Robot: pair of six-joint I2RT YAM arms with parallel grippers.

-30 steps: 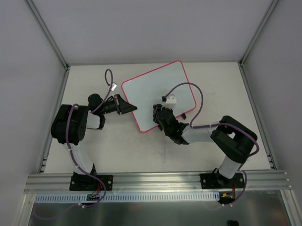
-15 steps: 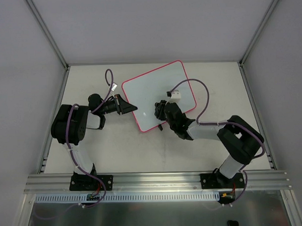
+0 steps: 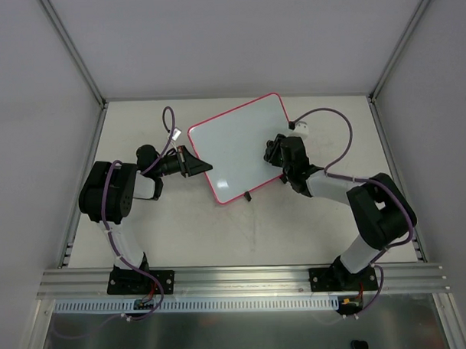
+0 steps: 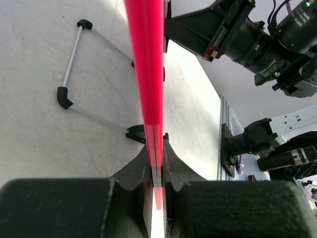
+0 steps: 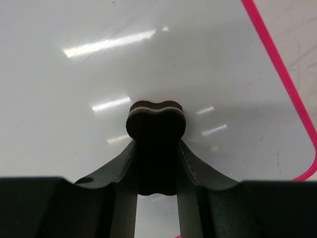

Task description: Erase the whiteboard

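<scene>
The whiteboard [image 3: 236, 144] lies tilted in the middle of the table, glossy white with a pink-red frame; its surface shows no writing. My left gripper [image 3: 196, 163] is shut on the board's left edge; in the left wrist view the red frame [image 4: 148, 74] runs up between the jaws of my left gripper [image 4: 157, 148]. My right gripper [image 3: 276, 148] is shut on a small black eraser [image 5: 155, 121] and presses it on the board's right part [image 5: 99, 74], near the right rim [image 5: 277, 64].
A black clip foot [image 3: 249, 195] sticks out at the board's near edge. A wire stand with black ends [image 4: 74, 64] shows under the board. Grey walls and aluminium posts [image 3: 72, 50] enclose the table. Purple cables [image 3: 327, 121] loop over the right arm.
My right gripper has slid the eraser across the board from its near lower part up and to the right. The left gripper and the board have stayed put.
</scene>
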